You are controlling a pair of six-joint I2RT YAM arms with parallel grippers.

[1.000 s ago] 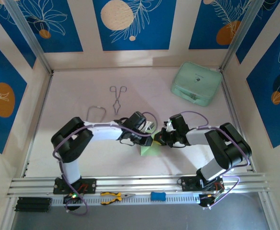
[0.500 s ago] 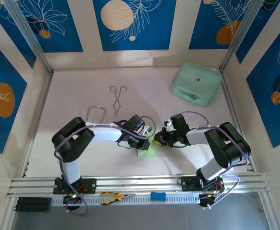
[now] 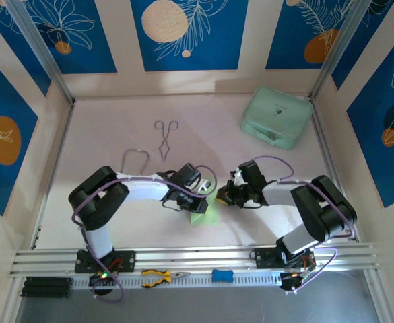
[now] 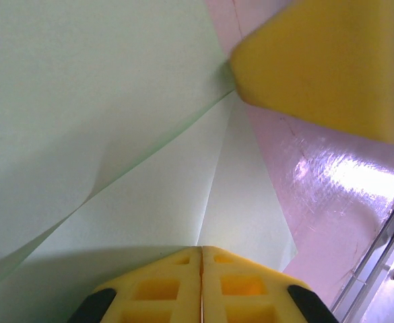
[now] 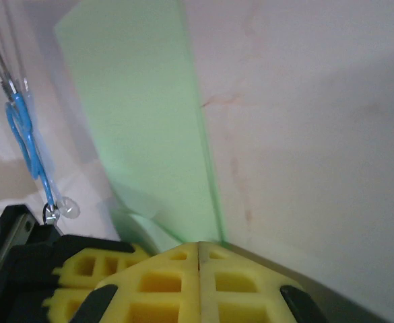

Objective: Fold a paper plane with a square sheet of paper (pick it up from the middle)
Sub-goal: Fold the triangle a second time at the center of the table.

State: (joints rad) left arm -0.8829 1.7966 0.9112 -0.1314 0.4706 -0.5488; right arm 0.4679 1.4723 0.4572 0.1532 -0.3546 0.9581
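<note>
You are holding both arms reached in toward the middle of the counter (image 3: 102,128), with their wrists nearly meeting nose to nose. Between and just in front of them, the light-green paper sheet (image 4: 116,134) is lying partly folded. In the left wrist view its creases are fanning out from one corner, and a flap on the left side is rising toward the camera.

Your left pincer (image 4: 201,259) is sitting with its yellow fingers pressed flat together and no gap showing. The paper is running straight in under their tips, so it is looking pinched at that near edge.

Your right pincer (image 5: 199,252) is likewise closed tight, fingers meeting along one seam. A folded edge of the sheet is leading directly into its tips, so it too appears to be gripping the paper. From the left wrist, one of its yellow pads (image 4: 318,60) is touching the corner where the creases are meeting.

Past the sheet's right edge, the glossy pink counter surface is showing.

Farther back, the metal tongs (image 3: 166,138) are lying well apart from the arms, with a bent metal loop (image 3: 135,160) near them to the left. The mint-green case (image 3: 276,116) is sitting in the far right corner. Yellow-handled pliers (image 3: 161,276) and a small blue item (image 3: 222,275) are resting on the rail at the near edge.
</note>
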